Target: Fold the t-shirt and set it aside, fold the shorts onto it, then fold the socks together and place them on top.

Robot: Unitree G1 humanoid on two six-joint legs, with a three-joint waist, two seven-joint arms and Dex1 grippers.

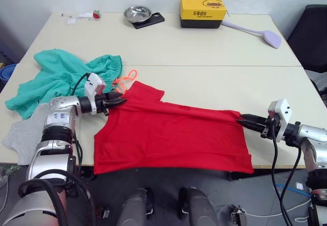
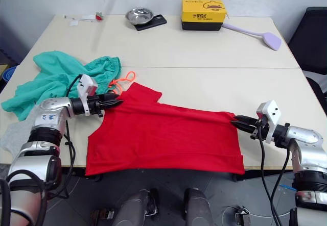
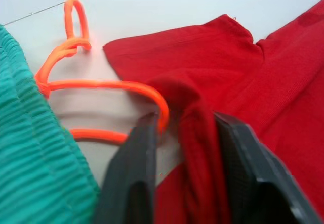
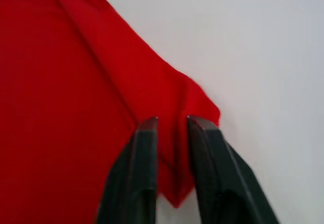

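The red t-shirt (image 1: 168,136) lies spread along the table's front edge, stretched between both grippers. My left gripper (image 1: 120,103) is opening around a bunched fold at the shirt's left edge (image 3: 195,133), right beside the shorts' orange drawstring (image 3: 109,87). My right gripper (image 1: 244,119) is starting to open around the shirt's far right corner (image 4: 174,133). The teal-green shorts (image 1: 59,78) lie crumpled at the table's left, just beyond my left gripper. Light grey socks (image 1: 18,136) rest at the left front edge, partly under my left arm.
At the back of the table (image 1: 214,78) stand a yellow box (image 1: 202,10), a metal bowl (image 1: 137,14) on a black slab, a lilac long-handled tool (image 1: 263,33) and small scraps (image 1: 84,16). A black chair (image 1: 312,27) is at the right.
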